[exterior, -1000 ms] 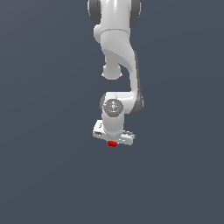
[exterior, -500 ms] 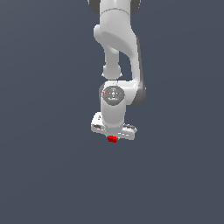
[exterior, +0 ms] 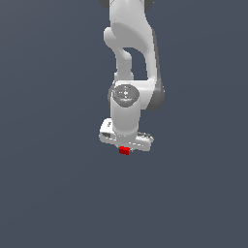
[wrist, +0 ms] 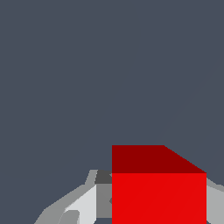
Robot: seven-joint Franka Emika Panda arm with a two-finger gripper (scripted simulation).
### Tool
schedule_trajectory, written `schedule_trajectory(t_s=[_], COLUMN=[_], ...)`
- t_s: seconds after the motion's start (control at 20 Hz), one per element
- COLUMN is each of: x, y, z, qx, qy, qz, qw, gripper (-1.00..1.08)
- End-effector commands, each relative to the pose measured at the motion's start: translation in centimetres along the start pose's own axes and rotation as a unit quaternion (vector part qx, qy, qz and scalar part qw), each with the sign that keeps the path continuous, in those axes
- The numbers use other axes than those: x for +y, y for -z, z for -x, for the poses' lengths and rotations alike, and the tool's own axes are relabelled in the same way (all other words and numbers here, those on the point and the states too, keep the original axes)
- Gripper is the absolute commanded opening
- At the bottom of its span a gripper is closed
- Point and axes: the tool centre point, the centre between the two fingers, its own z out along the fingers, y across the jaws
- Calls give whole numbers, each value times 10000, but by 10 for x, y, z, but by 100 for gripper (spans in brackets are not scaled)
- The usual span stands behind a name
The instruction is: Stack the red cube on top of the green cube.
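While the gripper (exterior: 125, 149) grips the red cube (exterior: 124, 150), nothing surrounds them.

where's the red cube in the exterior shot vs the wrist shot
Exterior view: the red cube sits just under the white hand, a little below the picture's middle.
Wrist view: the red cube fills the lower part of the frame, with a grey finger beside it.
Shared landmark: the hand, directly against the cube in both views.
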Motion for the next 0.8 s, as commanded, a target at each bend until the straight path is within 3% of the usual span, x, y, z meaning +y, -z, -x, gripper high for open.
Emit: schedule_trajectory(t_s=[0.0,0.4,0.75], x=[0,1,3], y=[0,-5,-17], z=[0,12,40], qx=[-3,-3,-3], qy=[0,0,0], qz=[1,1,1], qw=[10000,10000,10000], gripper=[-100,-100,-100])
